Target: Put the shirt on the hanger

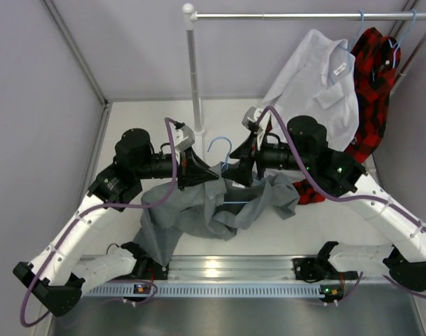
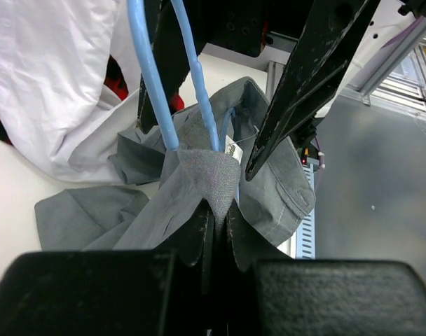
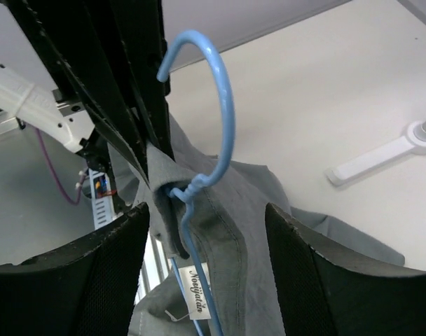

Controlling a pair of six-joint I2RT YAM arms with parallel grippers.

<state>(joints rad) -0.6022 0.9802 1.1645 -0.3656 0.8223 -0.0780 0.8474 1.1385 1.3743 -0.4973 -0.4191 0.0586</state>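
The grey shirt (image 1: 220,206) lies bunched on the table between the arms, with its collar lifted. The light-blue hanger (image 1: 221,145) stands in the collar with its hook up. Its lower wires run down inside the cloth. My left gripper (image 1: 210,172) is shut on a fold of the collar (image 2: 211,175) just below the hanger's neck (image 2: 199,84). My right gripper (image 1: 242,165) is open. In the right wrist view its fingers (image 3: 318,273) stand on either side of the collar (image 3: 241,231) and the hanger's twisted neck (image 3: 192,189), touching neither. A white label hangs inside the collar.
A white collared shirt (image 1: 318,84) and a red-and-black plaid shirt (image 1: 370,91) hang on the rail (image 1: 304,15) at the back right. The rack's white pole (image 1: 194,77) stands just behind the grippers. Its foot (image 3: 381,157) lies on the table.
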